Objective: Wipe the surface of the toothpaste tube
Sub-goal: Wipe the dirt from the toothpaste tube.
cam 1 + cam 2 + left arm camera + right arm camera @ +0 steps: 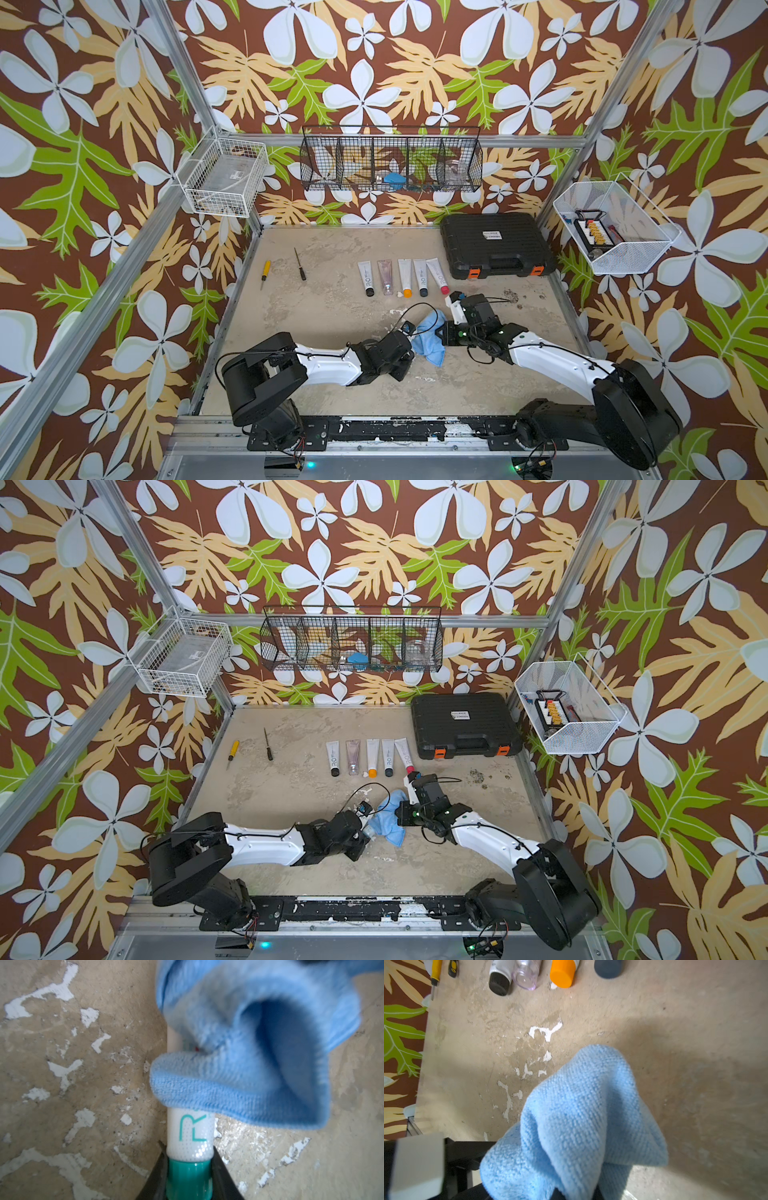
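Jaws of my left gripper (189, 1169) are closed on the teal cap end of the toothpaste tube (190, 1136). The white body sticks out ahead of the wrist with the blue cloth covering most of it, which I take as the reason for gripping so far back. The tube sits at the front middle of the table (332, 316), between the two grippers, and most of its length is hidden under the blue cloth (249, 1068). Only the stretch with the teal letter next to the cap shows, plus a sliver further along. Whether it rests on the table or hangs just over it I cannot tell. To the right, my right gripper (441, 332) is pinched closed on a bunch of the cloth, and the loose folds drape over the tube — a wiping stroke along the body is, I judge, the step in hand.

Around them, a yellow-handled screwdriver (265, 272) and a dark tool (300, 266) lie well apart at the left rear, out of play. A row of five other tubes (405, 272) lies behind the grippers. The pink-capped tube (438, 276) at its right end is just beside my right wrist — the thing I would most likely nudge. A black case (496, 245) sits closed in the right rear corner, apart from both arms.
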`<state>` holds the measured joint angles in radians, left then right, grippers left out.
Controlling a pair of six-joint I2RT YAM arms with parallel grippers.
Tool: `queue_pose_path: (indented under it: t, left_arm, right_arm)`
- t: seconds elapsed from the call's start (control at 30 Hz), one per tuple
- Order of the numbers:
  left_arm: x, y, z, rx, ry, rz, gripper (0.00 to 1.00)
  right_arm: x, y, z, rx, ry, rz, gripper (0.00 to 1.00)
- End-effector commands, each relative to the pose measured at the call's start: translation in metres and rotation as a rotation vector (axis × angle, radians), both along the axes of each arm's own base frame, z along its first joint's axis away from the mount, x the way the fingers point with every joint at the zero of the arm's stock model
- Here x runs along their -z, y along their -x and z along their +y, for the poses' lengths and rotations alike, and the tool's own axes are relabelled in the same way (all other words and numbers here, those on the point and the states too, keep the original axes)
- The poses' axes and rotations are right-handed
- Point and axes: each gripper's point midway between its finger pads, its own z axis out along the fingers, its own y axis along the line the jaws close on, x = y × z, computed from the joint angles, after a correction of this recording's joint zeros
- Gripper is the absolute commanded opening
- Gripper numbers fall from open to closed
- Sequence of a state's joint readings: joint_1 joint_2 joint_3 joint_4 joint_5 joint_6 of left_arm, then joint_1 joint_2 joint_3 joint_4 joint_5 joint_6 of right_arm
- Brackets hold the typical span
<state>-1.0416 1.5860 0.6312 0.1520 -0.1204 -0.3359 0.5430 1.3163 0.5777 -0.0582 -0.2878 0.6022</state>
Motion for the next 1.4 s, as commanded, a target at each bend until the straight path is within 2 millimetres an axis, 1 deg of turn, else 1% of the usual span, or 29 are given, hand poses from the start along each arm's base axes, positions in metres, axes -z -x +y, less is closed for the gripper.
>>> queue_pose_path:
  t: [0.0, 0.17, 0.37, 0.47, 0.63, 0.83, 0.97, 1.13, 1.27, 1.37]
  left_arm:
    - [0.002, 0.001, -0.001, 0.001, 0.006, 0.005, 0.10]
    - [0.001, 0.002, -0.002, 0.009, 0.015, 0.005, 0.10]
    - [0.001, 0.001, -0.004, 0.015, 0.023, -0.001, 0.10]
    - [0.000, 0.001, -0.005, 0.024, 0.035, -0.006, 0.10]
    - [0.001, -0.002, -0.005, 0.019, 0.043, -0.003, 0.10]
    - [0.003, -0.008, 0.002, -0.003, 0.056, 0.011, 0.09]
    - [0.003, -0.012, 0.007, -0.016, 0.071, 0.020, 0.09]
    - [0.003, -0.012, 0.009, -0.019, 0.076, 0.022, 0.09]
    - [0.004, -0.011, 0.011, -0.017, 0.074, 0.022, 0.09]
    - [0.004, -0.010, 0.011, -0.006, 0.069, 0.022, 0.09]
  right_arm:
    - [0.001, -0.008, 0.007, 0.022, -0.015, -0.024, 0.00]
    - [0.010, -0.009, 0.013, 0.012, -0.001, -0.008, 0.00]
    - [0.012, -0.007, 0.024, -0.016, 0.000, -0.005, 0.00]
    - [0.014, -0.001, 0.035, -0.043, -0.015, 0.005, 0.00]
    - [0.018, 0.016, 0.054, -0.086, -0.051, 0.035, 0.00]
    - [0.016, 0.035, 0.076, -0.130, -0.100, 0.050, 0.00]
    - [0.015, 0.042, 0.084, -0.142, -0.138, 0.065, 0.00]
    - [0.019, 0.043, 0.085, -0.142, -0.138, 0.074, 0.00]
    - [0.028, 0.039, 0.075, -0.118, -0.078, 0.057, 0.00]
    - [0.033, 0.032, 0.063, -0.086, -0.024, 0.033, 0.00]
